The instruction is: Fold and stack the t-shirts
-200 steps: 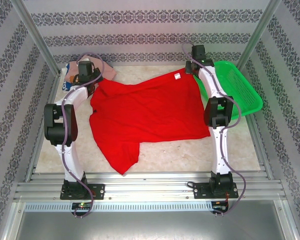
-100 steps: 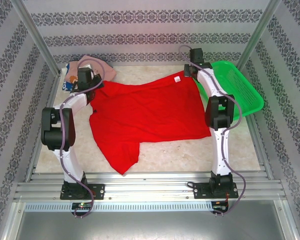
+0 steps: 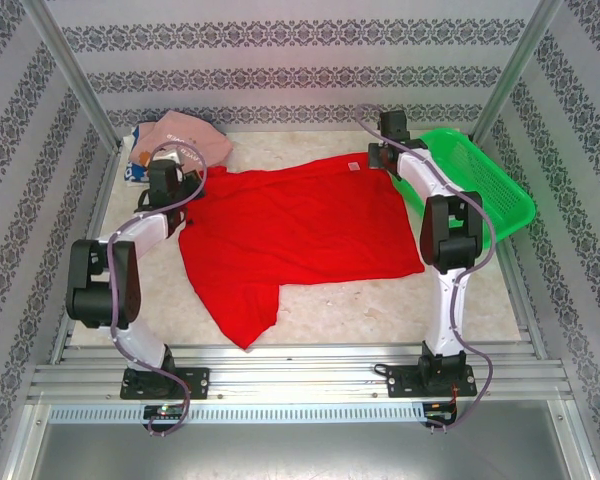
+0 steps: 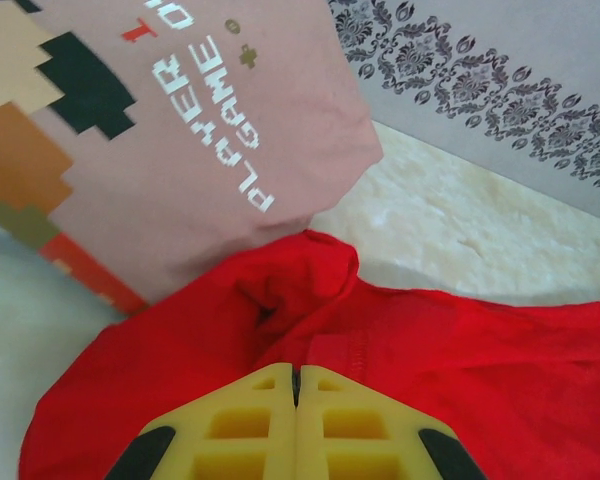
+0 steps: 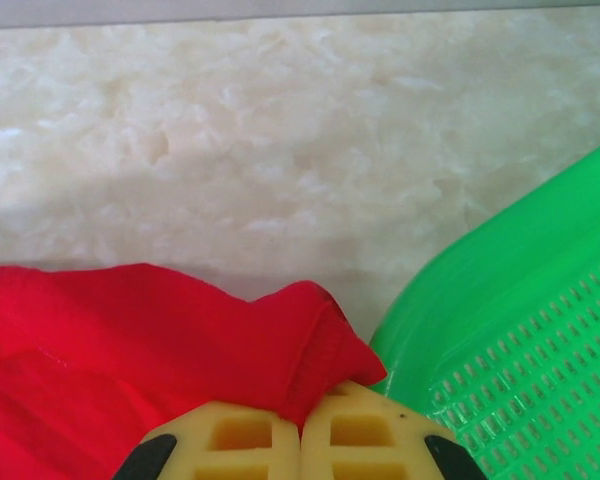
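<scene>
Now red shirt (image 3: 300,230) lies spread mid-frame. Left gripper (image 4: 295,388) is clamped on its upper-left corner. Right gripper (image 5: 302,418) is pinching the upper-right hem, just beside green basket (image 5: 520,330). Pink shirt (image 3: 185,138) is bunched at upper left, touching the red one.

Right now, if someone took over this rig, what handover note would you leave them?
Left gripper: shut on the far left edge of the red t-shirt.
Right gripper: shut on its far right corner, beside the green basket.
It lies spread on the table, unfolded.
Pink t-shirt and white-blue t-shirt sit heaped at the far left corner.
Done: nothing folded.
Left: fold all three, stack them.
</scene>
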Controlling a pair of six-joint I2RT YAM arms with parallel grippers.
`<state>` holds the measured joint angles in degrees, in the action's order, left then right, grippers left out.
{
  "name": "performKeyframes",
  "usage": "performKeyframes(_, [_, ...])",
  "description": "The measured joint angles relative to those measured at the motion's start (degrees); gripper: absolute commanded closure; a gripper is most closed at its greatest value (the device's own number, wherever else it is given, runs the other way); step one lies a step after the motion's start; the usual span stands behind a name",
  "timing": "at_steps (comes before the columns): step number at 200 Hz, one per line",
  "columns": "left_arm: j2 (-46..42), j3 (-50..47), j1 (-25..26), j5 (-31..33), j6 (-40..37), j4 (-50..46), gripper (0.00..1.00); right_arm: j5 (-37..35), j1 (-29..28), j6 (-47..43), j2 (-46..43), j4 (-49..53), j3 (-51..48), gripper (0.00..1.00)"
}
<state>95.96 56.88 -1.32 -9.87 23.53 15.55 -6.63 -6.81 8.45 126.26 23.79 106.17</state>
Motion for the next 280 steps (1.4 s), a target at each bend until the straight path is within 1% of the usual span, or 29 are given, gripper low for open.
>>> performKeyframes(46, [-5.57, -4.85, -0.31, -0.2, -0.48, 0.98, 1.0, -0.02, -1.07, -1.97, -5.03, -1.03, -7.39, 1.0])
performKeyframes(82, [-5.6, -4.9, -0.31, -1.6, -0.07, 0.85, 1.0, 0.02, -1.22, -3.98, -5.62, -1.31, -8.2, 1.0])
performKeyframes(108, [-6.05, -4.72, -0.31, -4.13, 2.71, 0.48, 1.0, 0.92, -1.2, -4.7, -5.92, -1.14, -8.07, 1.0])
performKeyframes(171, [-11.21, -0.37, -0.31, -9.18, 9.11, -6.27, 1.0, 7.37, -1.33, -5.53, -10.1, -1.84, -8.11, 0.99])
performKeyframes(216, [-13.38, -1.05, -0.31, -9.64, 11.58, -12.04, 1.0, 9.18, -1.7, -5.64, -13.0, -1.73, -11.54, 0.99])
performKeyframes(236, [-13.35, -3.37, -0.31, -9.57, 12.15, -12.57, 1.0, 9.33, -1.7, -5.33, -13.73, -1.55, -14.34, 0.99])
performKeyframes(263, [-13.14, -9.35, -0.31, -9.35, 12.11, -12.61, 1.0, 9.09, -1.75, -4.63, -13.77, 0.24, -17.22, 1.0])
performKeyframes(280, [-11.67, -11.39, -0.31, -9.35, 12.09, -12.74, 1.0, 8.52, -2.03, -3.85, -13.77, 1.16, -18.47, 1.0])
